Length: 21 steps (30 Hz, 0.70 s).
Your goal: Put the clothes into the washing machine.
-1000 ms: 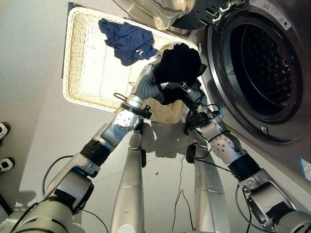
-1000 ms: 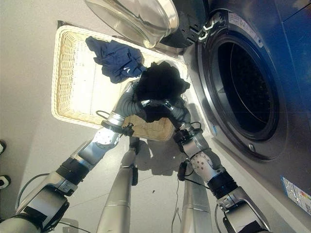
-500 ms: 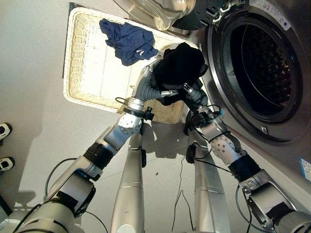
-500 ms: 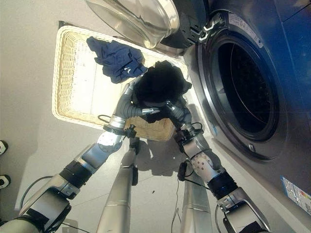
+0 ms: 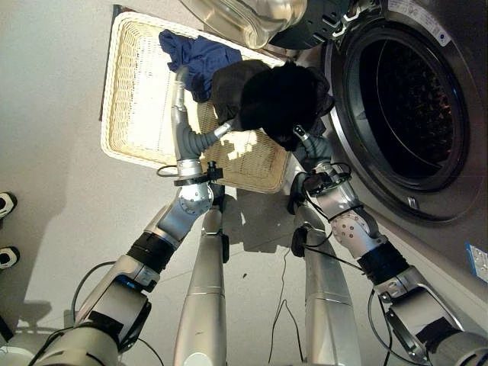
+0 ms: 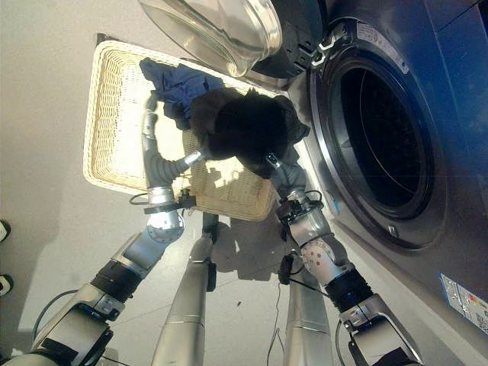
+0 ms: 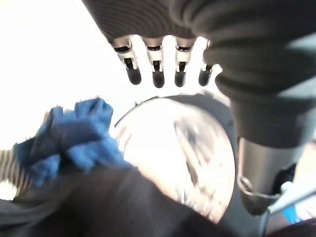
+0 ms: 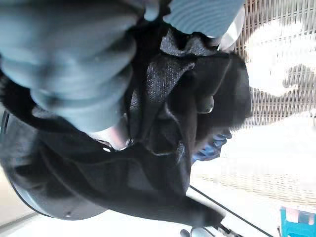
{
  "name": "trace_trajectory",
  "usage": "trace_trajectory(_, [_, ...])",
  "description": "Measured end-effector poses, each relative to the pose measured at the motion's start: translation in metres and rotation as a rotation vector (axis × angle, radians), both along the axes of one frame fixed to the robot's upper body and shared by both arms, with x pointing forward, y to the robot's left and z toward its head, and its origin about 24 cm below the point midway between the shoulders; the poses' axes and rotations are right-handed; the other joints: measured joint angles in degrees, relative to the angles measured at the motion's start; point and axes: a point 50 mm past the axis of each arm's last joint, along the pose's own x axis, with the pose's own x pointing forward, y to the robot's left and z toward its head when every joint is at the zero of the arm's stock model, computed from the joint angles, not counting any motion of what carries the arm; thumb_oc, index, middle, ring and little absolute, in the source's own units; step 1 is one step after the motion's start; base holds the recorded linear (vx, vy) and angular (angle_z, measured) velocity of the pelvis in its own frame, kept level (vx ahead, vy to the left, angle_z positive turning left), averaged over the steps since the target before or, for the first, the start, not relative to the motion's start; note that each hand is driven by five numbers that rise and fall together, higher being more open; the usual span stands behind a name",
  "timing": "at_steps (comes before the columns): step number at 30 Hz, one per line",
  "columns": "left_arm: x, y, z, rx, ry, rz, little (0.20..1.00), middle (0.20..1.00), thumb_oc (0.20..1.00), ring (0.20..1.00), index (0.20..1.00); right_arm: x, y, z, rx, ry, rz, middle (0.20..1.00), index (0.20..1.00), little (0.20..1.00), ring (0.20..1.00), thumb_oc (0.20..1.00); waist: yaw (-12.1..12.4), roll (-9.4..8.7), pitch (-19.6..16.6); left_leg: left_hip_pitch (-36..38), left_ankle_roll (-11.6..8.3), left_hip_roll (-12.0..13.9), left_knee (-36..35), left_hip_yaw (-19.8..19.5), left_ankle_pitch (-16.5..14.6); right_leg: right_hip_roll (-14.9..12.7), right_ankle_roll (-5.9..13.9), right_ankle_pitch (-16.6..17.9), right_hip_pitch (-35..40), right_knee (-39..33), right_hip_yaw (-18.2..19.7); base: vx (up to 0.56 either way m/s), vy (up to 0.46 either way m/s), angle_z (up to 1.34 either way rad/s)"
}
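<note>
A black garment (image 5: 278, 99) hangs in the air above the wicker basket's (image 5: 130, 156) far right corner, just left of the washing machine's open drum (image 5: 404, 99). My right hand (image 5: 307, 149) is under it, and in the right wrist view the black cloth (image 8: 163, 123) is bunched round its fingers. My left hand (image 5: 185, 137) is over the basket with straight fingers (image 7: 158, 76), holding nothing; its thumb reaches toward the garment's left edge. A blue garment (image 5: 200, 57) lies in the basket's far part, also seen as a blue bundle (image 7: 69, 143).
The machine's glass door (image 5: 252, 15) stands swung open above the basket's far right corner. A person's shoes (image 5: 6, 202) show at the left edge on the grey floor.
My left hand has let go of the black garment, swung left over the basket and straightened its fingers. The garment has spread wider and stays up on the right hand.
</note>
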Motion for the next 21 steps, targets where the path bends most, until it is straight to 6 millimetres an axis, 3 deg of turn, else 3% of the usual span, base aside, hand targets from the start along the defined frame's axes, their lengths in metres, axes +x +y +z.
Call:
trace_trajectory(5, [0.007, 0.009, 0.001, -0.025, 0.006, 0.076, 1.0, 1.0, 1.0, 1.0, 1.0, 0.002, -0.002, 0.002, 0.014, 0.003, -0.027, 0.2, 0.2, 0.2, 0.2, 0.2, -0.02, 0.0, 0.0, -0.26, -0.06, 0.01, 0.54, -0.05, -0.05, 0.0, 0.01, -0.02, -0.02, 0.01, -0.06, 0.0, 0.0, 0.0])
trace_trajectory(9, [0.019, 0.019, -0.006, -0.016, 0.077, 0.133, 1.0, 1.0, 1.0, 1.0, 1.0, 0.016, -0.018, -0.001, 0.039, 0.06, -0.116, 0.2, 0.2, 0.2, 0.2, 0.2, -0.19, 0.0, 0.0, -0.34, -0.1, 0.02, 0.68, -0.06, -0.09, 0.01, 0.01, -0.02, -0.06, 0.01, -0.07, 0.0, 0.017, 0.0])
trace_trajectory(16, [0.034, 0.034, -0.012, -0.052, 0.175, 0.16, 1.0, 1.0, 1.0, 1.0, 1.0, 0.042, -0.067, -0.018, 0.204, 0.229, -0.273, 0.2, 0.2, 0.2, 0.2, 0.2, -0.38, -0.02, 0.01, -0.72, -0.13, 0.12, 0.6, 0.0, -0.13, 0.11, 0.02, 0.03, -0.32, -0.45, -0.07, 0.0, 0.004, 0.0])
trace_trajectory(19, [0.041, 0.04, -0.002, -0.039, 0.181, 0.177, 1.0, 1.0, 1.0, 1.0, 1.0, 0.051, -0.097, -0.017, 0.297, 0.255, -0.344, 0.2, 0.2, 0.2, 0.2, 0.2, -0.39, -0.03, 0.01, -1.64, -0.14, 0.16, 0.55, 0.05, -0.14, 0.17, -0.04, 0.19, -1.16, -0.73, -0.07, 0.0, 0.0, 0.0])
trace_trajectory(21, [0.043, 0.045, 0.009, -0.03, 0.167, 0.188, 1.0, 1.0, 1.0, 1.0, 1.0, 0.054, -0.117, -0.004, 0.392, 0.233, -0.398, 0.2, 0.2, 0.2, 0.2, 0.2, -0.48, -0.06, 0.03, -2.46, -0.2, 0.23, 0.57, 0.06, -0.21, 0.27, -0.15, 0.26, -1.97, -0.82, -0.06, 0.0, 0.0, 0.0])
